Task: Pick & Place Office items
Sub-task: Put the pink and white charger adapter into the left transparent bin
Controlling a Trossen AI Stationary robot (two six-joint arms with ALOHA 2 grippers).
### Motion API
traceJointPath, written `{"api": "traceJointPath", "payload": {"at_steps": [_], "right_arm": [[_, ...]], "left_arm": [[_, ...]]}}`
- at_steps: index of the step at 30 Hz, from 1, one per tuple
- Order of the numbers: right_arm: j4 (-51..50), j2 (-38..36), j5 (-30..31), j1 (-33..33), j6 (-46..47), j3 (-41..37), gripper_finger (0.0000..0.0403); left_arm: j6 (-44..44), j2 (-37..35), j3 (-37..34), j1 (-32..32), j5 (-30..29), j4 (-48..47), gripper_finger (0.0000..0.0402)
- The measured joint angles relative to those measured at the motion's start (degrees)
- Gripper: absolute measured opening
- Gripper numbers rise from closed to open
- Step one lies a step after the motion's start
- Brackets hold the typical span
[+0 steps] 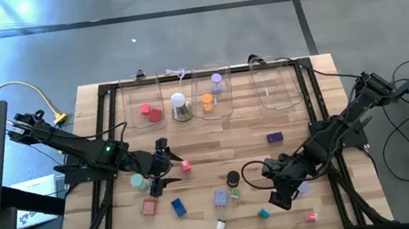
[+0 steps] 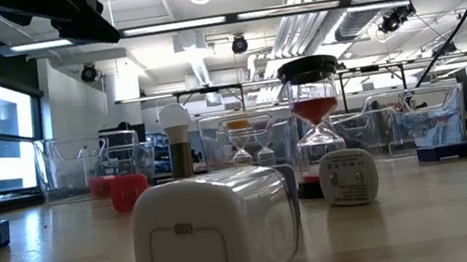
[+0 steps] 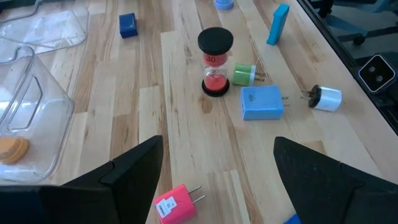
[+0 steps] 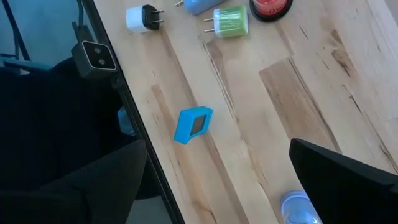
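Left gripper [image 1: 162,165] hangs over the wooden bench [image 1: 216,141] with its dark fingers [image 3: 130,165] spread, pinching nothing; a small pink plug adapter [image 3: 176,203] lies on the wood between them, partly cut off at the frame's edge in the left wrist view. Beyond it, that view makes plain a black-capped sand timer with red sand [image 3: 215,62], a green plug [image 3: 244,74], a light-blue charger block [image 3: 262,102] and a white plug [image 3: 326,98], which from above are only specks. Right gripper [image 1: 279,187] hovers nearer the front of the bench, fingers likewise wide and empty; a flat teal square piece [image 4: 192,124] lies ahead of it near the bench edge, and a pale blue round thing [image 4: 298,206] is half hidden by one finger. At bench height a white charger [image 2: 217,237] fills the foreground and blocks much behind it; the left gripper shows at the top edge.
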Motion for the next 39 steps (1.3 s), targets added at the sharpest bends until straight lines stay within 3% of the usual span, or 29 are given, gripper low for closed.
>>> {"api": "traceJointPath", "payload": {"at_steps": [6,11,19,32,39], "right_arm": [[2.49,-0.01,-1.4,0.0,0.88,0.0,0.0386],[5.51,-0.02,-5.91,0.15,5.22,0.0,0.0386],[6.64,-0.02,-6.05,3.58,14.47,0.0,0.0378],[8.79,2.83,-2.56,15.19,44.34,-0.01,0.0364],[8.17,5.7,-6.16,20.19,60.8,-0.02,0.0364]], "left_arm": [[-0.04,0.0,0.0,-0.01,0.0,-0.02,0.0298],[-0.07,0.0,0.0,0.0,0.0,-0.04,0.0298],[2.42,0.0,0.0,-0.01,0.0,-0.05,0.0298],[6.07,0.0,0.0,-0.01,0.0,-0.13,0.0298],[7.11,0.0,0.0,-0.01,0.0,-0.35,0.0298]]}}
